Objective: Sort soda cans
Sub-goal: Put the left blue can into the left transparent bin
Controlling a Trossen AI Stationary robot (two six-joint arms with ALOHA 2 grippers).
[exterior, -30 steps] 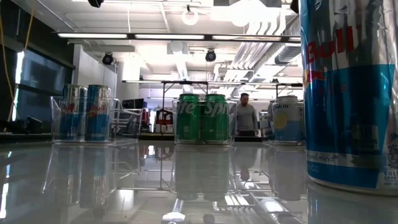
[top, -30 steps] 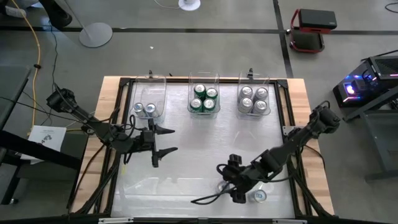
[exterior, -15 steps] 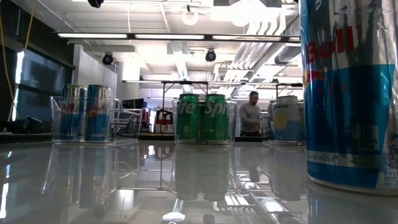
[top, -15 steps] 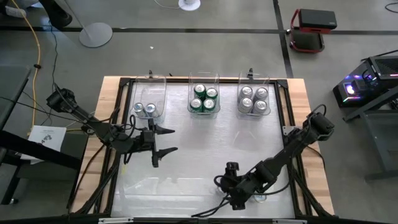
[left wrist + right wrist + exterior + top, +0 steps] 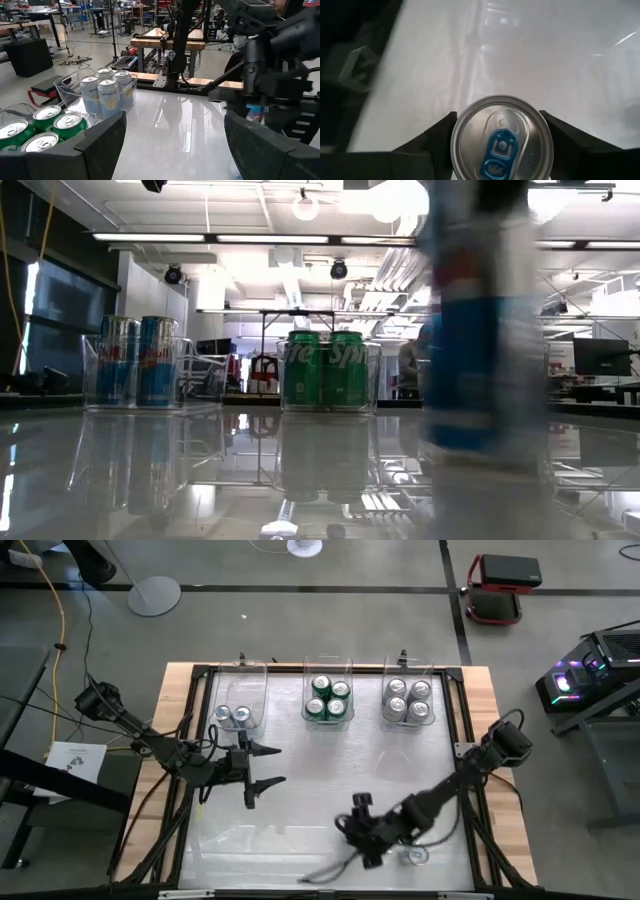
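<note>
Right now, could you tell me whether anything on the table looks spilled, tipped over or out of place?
Nothing looks spilled or tipped. The cans in the three clear bins stand upright. One can remains loose near the front edge, outside any bin, and the right gripper has a blue-tabbed can upright between its jaws. The left gripper waits open.

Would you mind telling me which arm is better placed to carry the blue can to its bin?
Left: it is nearer that bin. The right gripper already has its jaws around the blue can; the left gripper hangs open, empty.
</note>
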